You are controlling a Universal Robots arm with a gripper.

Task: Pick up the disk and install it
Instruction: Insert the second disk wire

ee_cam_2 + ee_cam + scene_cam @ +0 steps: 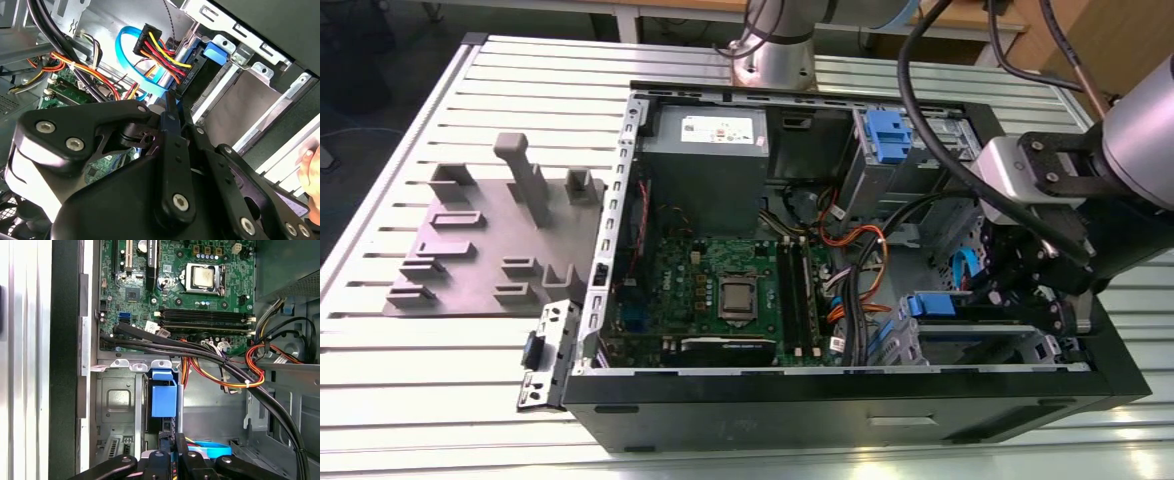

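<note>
The flat disk in its blue plastic carrier [164, 399] stands on edge in the drive bay at the front corner of the open black computer case [854, 420]. Its blue end tab [937, 304] shows in the exterior view, just at the bay's metal wall. The disk is held in the black linkage gripper [171, 442], its long axis running straight away from the fingertips toward the green motherboard [175, 280]. In the first wrist view the two fingers are drawn close together on the near edge of the carrier, so the gripper looks clenched on the disk, with only a thin strip between the tips. Little of the silver body can be made out; mostly the blue frame shows, with a light-blue ribbon cable [125, 47] curling beside it. Red, yellow and black power wires [160, 52] plug in near the bay. A grey power supply box [707, 140] sits at the case's far end, well apart.
</note>
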